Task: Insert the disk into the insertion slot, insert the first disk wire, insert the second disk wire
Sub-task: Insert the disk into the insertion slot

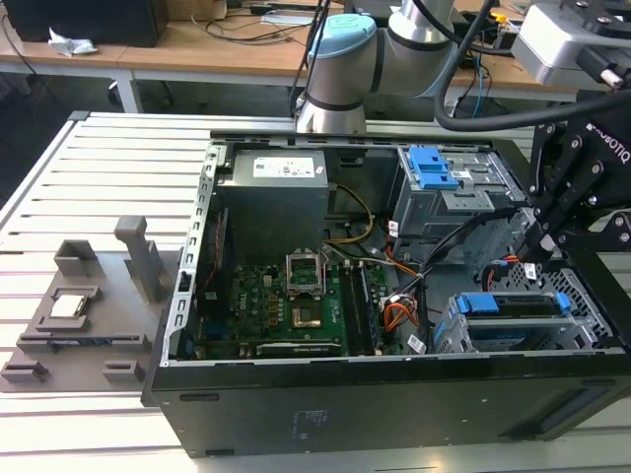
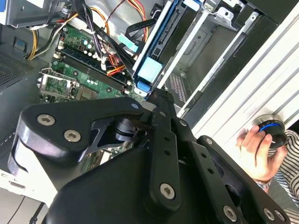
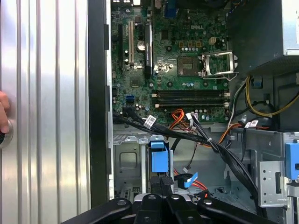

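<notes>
While arm slants down fr. exterior view's right, claw point(image 1: 535, 252) clenched near disk point(image 1: 521, 306).

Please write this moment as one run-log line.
disk: sits in insertion slot | hand: close by that slot, among black cables

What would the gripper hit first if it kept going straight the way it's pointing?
Most likely the disk, at its blue carrier tab, which sits directly ahead of the gripper in the first wrist view. The disk lies in the insertion slot. The gap between them is hard to judge.
</notes>
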{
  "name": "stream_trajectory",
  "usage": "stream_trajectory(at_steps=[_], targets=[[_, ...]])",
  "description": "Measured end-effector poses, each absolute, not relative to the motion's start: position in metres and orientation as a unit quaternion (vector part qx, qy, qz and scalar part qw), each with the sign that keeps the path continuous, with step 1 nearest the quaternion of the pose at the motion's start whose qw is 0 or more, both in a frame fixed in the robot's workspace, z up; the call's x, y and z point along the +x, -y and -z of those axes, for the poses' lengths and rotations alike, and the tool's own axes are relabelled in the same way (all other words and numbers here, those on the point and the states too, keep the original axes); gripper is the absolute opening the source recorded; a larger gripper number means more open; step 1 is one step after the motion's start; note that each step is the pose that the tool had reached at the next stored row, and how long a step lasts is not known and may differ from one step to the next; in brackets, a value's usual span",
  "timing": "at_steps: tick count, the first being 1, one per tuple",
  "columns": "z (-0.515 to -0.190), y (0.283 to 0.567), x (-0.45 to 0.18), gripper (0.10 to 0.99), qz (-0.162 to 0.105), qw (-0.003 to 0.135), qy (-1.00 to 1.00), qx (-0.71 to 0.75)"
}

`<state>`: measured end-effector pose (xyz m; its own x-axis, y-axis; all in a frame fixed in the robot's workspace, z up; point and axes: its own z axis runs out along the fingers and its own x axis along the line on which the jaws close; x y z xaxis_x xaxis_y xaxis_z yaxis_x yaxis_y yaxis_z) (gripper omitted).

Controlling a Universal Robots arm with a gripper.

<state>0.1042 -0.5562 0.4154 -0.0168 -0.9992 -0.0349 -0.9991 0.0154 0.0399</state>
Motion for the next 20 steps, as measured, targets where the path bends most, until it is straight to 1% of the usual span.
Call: stream_trajectory(at_steps=[8,20], targets=[[-0.413,0.552,0.124,0.106,0.027,0.002,0.713,0.701],[-0.39,0.551,0.128,0.106,0.026,0.003,0.713,0.701]])
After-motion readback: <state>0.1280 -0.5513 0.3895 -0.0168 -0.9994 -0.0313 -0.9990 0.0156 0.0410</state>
